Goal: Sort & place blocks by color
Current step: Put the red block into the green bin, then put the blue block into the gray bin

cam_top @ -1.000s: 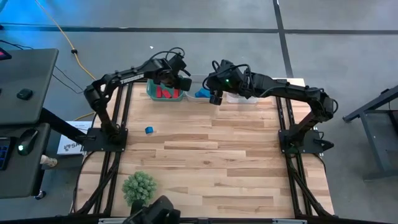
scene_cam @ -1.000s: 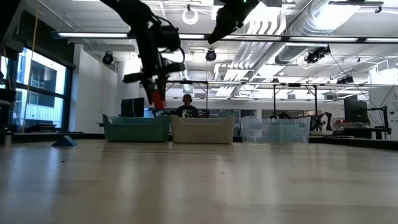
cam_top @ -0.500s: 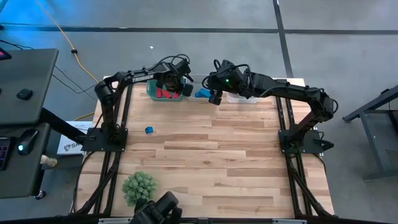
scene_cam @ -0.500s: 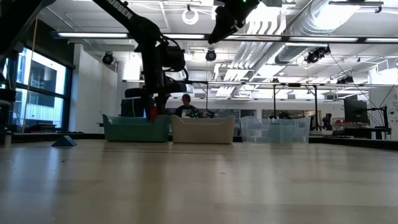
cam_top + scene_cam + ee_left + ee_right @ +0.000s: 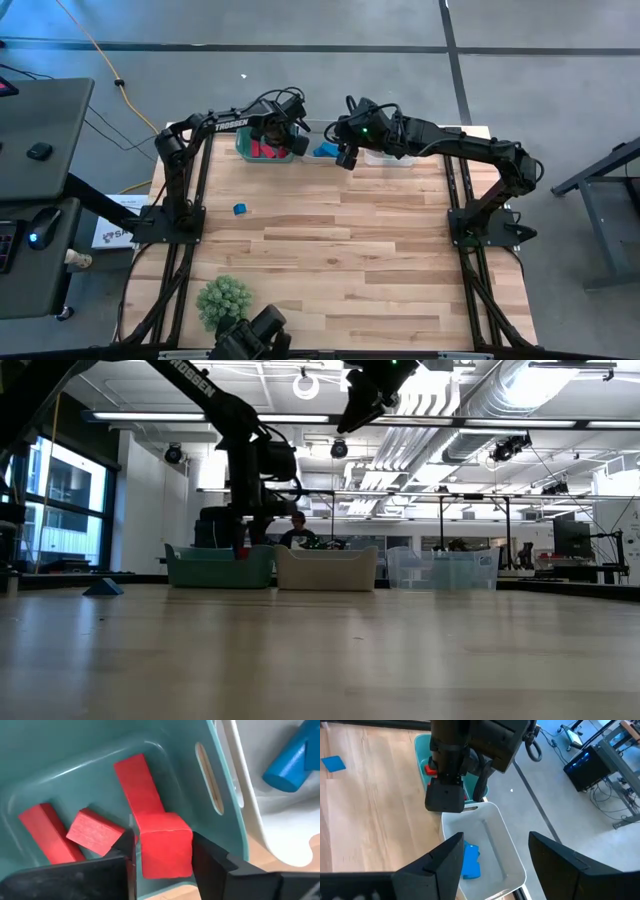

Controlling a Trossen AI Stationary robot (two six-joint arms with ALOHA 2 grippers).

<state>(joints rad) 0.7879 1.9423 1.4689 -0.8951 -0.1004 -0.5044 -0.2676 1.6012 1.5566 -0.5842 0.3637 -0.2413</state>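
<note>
My left gripper (image 5: 162,852) hangs inside the teal bin (image 5: 220,767), fingers parting around a red block (image 5: 165,845) among the reds. Next I lift clear. My right gripper (image 5: 492,855) waits wide above the white bin (image 5: 507,845) beside it.

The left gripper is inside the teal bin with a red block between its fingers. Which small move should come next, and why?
Probably open the left gripper a little wider and lift away: the red block between its fingers sits low in the teal bin among three other red blocks, so it seems delivered.
</note>
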